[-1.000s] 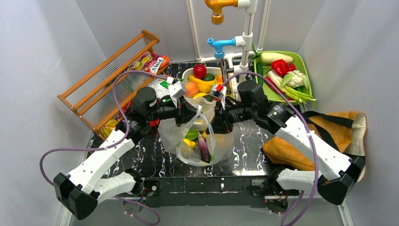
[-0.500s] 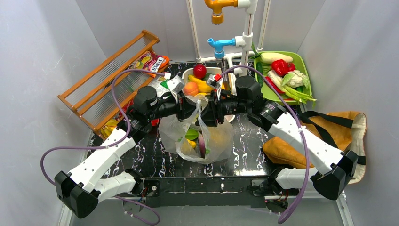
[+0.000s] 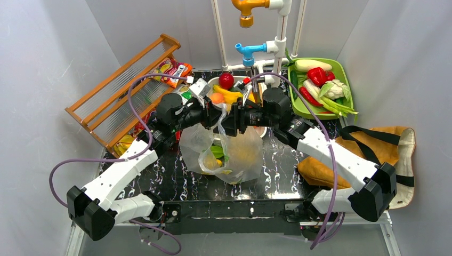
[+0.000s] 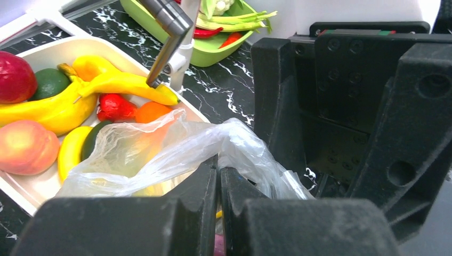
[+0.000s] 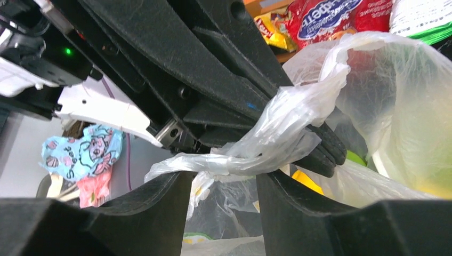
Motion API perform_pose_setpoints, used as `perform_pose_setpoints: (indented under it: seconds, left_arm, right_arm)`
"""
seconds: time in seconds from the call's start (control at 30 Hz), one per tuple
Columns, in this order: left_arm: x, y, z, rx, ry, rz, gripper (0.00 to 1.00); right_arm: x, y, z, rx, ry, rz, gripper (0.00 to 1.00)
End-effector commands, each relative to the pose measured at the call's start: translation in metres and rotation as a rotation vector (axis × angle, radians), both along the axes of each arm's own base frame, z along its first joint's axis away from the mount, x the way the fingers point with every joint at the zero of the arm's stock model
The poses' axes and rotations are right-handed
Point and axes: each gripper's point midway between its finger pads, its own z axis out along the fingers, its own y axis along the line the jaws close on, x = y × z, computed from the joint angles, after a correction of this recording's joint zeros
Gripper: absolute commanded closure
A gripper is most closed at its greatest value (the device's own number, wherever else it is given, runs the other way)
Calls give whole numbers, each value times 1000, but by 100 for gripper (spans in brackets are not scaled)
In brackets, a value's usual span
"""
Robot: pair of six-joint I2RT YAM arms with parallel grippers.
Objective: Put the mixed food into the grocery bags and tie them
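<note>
left end effector (image 4: 218, 178) clamped on twisted handle of clear plastic bag (image 3: 242, 154), right end effector (image 5: 224, 184) jaws apart, handle strand across its tips, bag sits mid-desk (image 3: 170, 181), beside white fruit tray (image 4: 32, 192)

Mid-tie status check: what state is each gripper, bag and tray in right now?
Clear lemon-printed plastic bag, loaded, handles gathered up.
Left gripper, shut on the plastic bag's handle.
Right gripper, open, handle strip across its gap.
Tan cloth tote with black straps, slumped, untouched.
White plastic tray, holding toy fruit.
Green plastic tray, holding toy vegetables.
</note>
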Motion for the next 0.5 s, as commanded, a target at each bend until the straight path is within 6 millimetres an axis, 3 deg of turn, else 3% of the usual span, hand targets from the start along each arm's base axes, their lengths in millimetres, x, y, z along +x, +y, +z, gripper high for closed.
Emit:
perform_pose_setpoints:
  seconds: [0.0, 0.27, 0.47]
  left_arm:
    - [13, 4, 23, -24, -56, 70, 100]
    - [25, 5, 24, -18, -60, 118, 100]
    - [27, 6, 25, -26, -58, 132, 100]
  right_arm:
    - [15, 10, 21, 89, 4, -74, 42]
    - [27, 18, 12, 17, 40, -142, 34]
    - [31, 25, 9, -5, 54, -156, 34]
